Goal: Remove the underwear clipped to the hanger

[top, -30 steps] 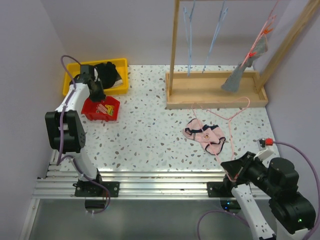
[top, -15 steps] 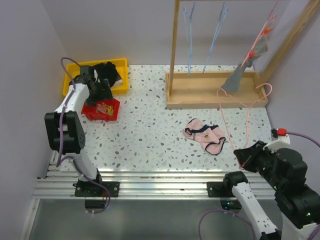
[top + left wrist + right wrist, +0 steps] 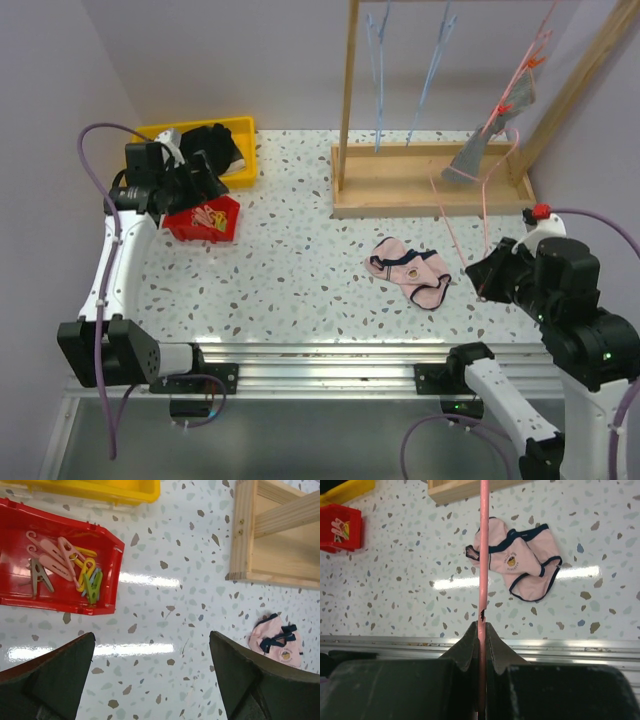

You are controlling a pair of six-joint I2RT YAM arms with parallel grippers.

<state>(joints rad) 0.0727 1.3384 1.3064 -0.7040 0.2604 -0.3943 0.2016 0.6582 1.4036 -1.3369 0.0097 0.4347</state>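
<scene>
Two arms flank one speckled table (image 3: 300, 270), and at its 1 o'clock we see a wooden rack (image 3: 430, 185). At 10 o'clock sits a yellow bin (image 3: 240, 130) holding a black clothing heap (image 3: 215, 145), with a red bin (image 3: 116, 565) just at its 6 o'clock. The left gripper (image 3: 151, 635) hovers near that red bin with its jaws spread wide and nothing between them. The right gripper (image 3: 483, 630), at the table's 4 o'clock, is pinched tight on a thin pink hanger (image 3: 483, 555). The pale pink briefs (image 3: 408, 270) lie on the table at 9 o'clock from that gripper. The grey briefs (image 3: 480, 150) hang at the rack's right end under a red clip (image 3: 505, 108). Smallest are the clothespins (image 3: 75, 567) in the red bin.
</scene>
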